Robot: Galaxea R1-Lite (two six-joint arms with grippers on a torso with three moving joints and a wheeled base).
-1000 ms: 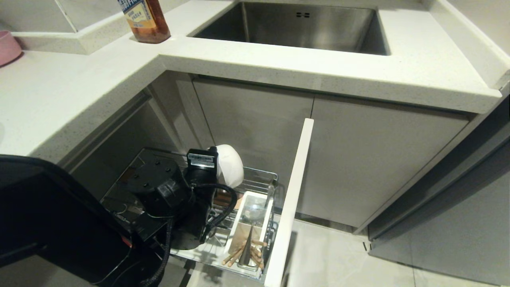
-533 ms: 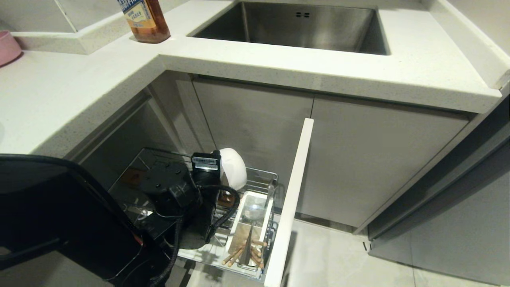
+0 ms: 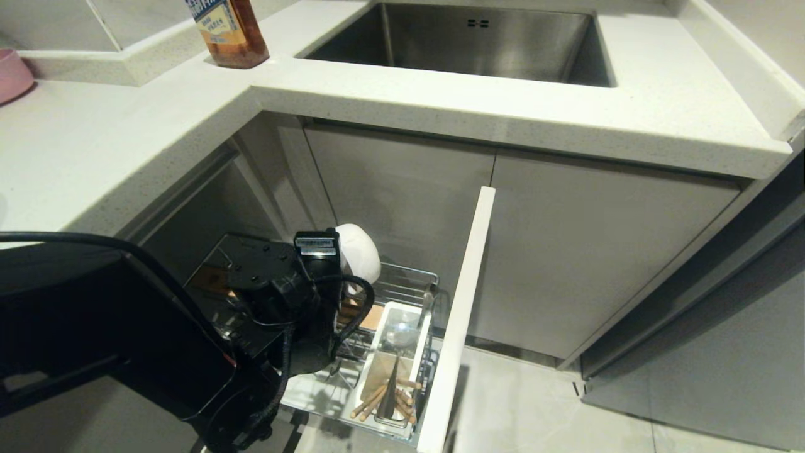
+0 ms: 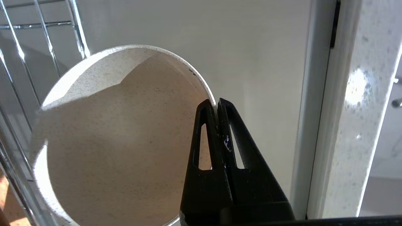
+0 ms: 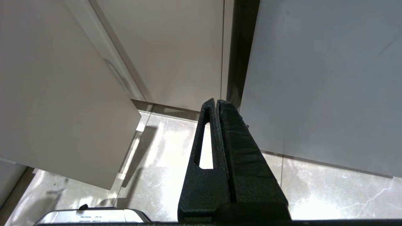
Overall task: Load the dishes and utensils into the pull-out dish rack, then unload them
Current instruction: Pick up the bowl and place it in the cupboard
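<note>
Since a second ago the left arm has shifted a little and the bowl (image 3: pixel 360 250) it holds has gone up and a bit toward 10 o'clock in the head view. It sits above the back of the rack (image 3: pixel 409 280), clear of the wires, tipped on its side. The left gripper (image 4: pixel 216 105) is pinched tight on the bowl's rim, one finger inside and one outside, at about 3 o'clock on the bowl in the wrist view.

Down in the rack, the white holder (image 3: pixel 395 371) sits at about 5 o'clock from the bowl, near the tall white front (image 3: pixel 462 314). The chopsticks (image 3: pixel 377 399) and the spoon (image 3: pixel 396 343) lie in the holder, the sticks nearest the camera. A wood strip (image 3: pixel 371 316) shows just beside the holder at 11 o'clock.

The right gripper (image 5: pixel 217 102) hangs over the floor (image 5: pixel 163 157) by the cupboard doors, fingers pressed together and holding nothing.

On the counter (image 3: pixel 126 157) a brown bottle (image 3: pixel 227 31) stands at 9 o'clock from the sink (image 3: pixel 465 41), and a pink thing (image 3: pixel 11 72) peeks in at the far left edge
</note>
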